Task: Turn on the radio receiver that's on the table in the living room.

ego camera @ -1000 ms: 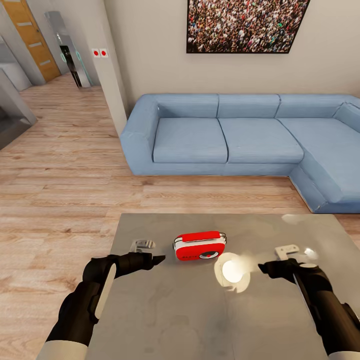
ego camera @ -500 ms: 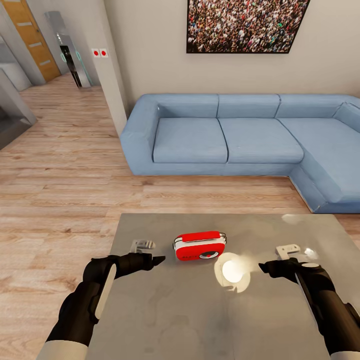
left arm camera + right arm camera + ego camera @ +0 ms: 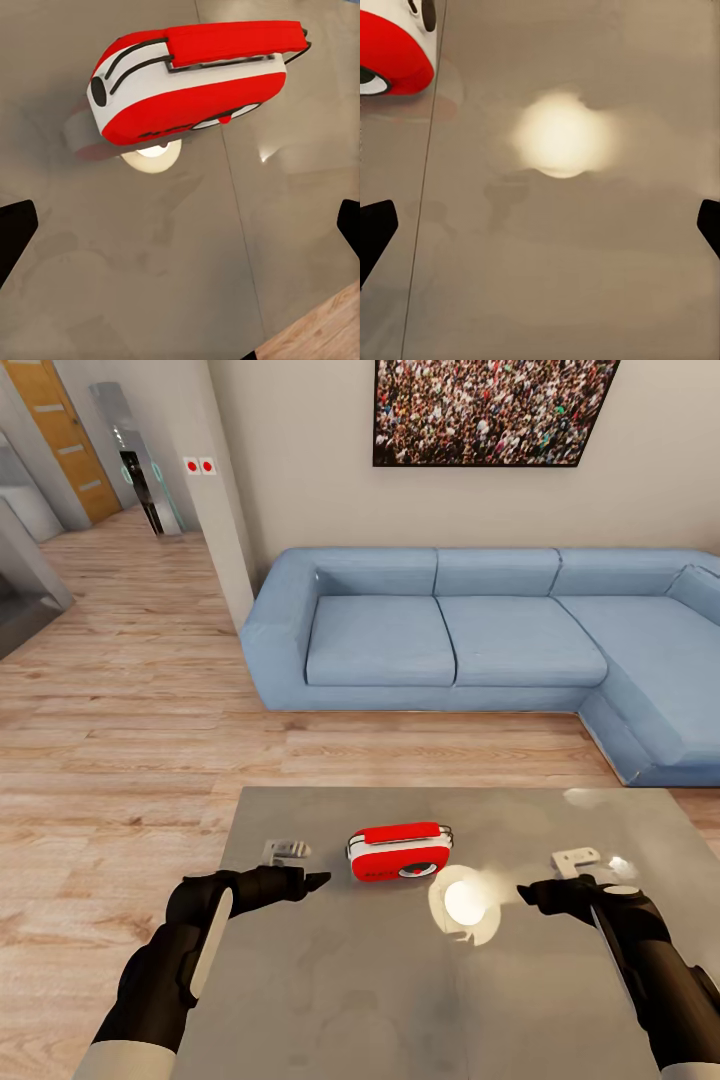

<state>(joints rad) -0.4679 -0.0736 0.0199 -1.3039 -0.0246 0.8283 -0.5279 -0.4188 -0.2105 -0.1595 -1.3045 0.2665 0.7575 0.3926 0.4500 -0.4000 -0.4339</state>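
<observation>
The red radio receiver (image 3: 400, 852) with white trim stands on the glossy grey table (image 3: 400, 990), near the far middle of its top, its round dial facing me. My left gripper (image 3: 318, 879) hovers just left of it, open, with nothing between the fingers. In the left wrist view the radio receiver (image 3: 195, 82) lies ahead of the open gripper (image 3: 180, 232). My right gripper (image 3: 525, 895) hangs over the table to the radio's right, open and empty. The right wrist view catches the radio receiver (image 3: 390, 52) at one corner, beyond the gripper (image 3: 540, 229).
A bright lamp reflection (image 3: 465, 902) glares on the tabletop between the radio and my right gripper. Behind the table stands a light-blue sectional sofa (image 3: 480, 640) under a framed crowd picture (image 3: 490, 410). Wood plank floor (image 3: 120, 760) stretches to the left toward a hallway.
</observation>
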